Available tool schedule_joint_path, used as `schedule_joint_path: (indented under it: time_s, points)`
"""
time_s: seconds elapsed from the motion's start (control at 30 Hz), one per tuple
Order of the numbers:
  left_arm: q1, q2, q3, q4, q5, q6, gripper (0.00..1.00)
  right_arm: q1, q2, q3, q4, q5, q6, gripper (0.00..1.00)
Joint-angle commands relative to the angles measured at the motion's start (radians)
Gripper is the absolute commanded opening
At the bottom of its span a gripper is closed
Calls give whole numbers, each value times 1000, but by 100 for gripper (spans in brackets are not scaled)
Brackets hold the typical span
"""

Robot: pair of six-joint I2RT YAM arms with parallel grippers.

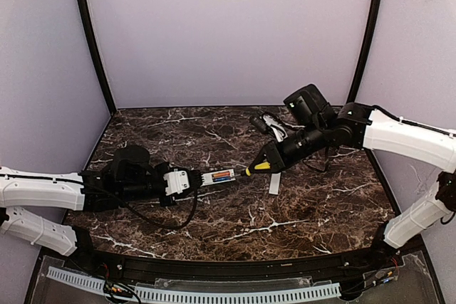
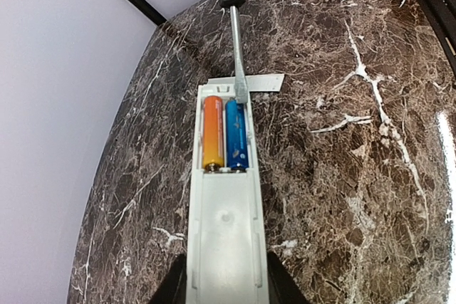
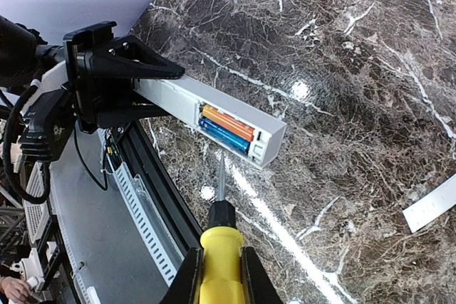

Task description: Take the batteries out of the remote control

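No wording can be read in any view. The remote control (image 1: 217, 176) holds an orange and a blue battery, with any lettering too small to make out from the overhead camera. In its battery bay, the orange battery (image 2: 213, 133) and the blue battery (image 2: 236, 133) show plain coloured wrappers. Any lettering on them is too blurred to tell in either wrist view.

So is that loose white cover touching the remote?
Apart. The right wrist view shows the cover lying on the table, well right of the remote, with bare tabletop between them.
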Motion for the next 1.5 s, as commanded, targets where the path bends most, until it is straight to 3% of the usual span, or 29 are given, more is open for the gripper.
schedule_joint_path:
  time_s: [0.0,1.47]
  points:
    - [-4,-24,-34,86,9,52,0,25,18,31,22,31,15,0]
    - [-5,0,-12,56,-23,25,0,40,26,52,-8,145,8,0]
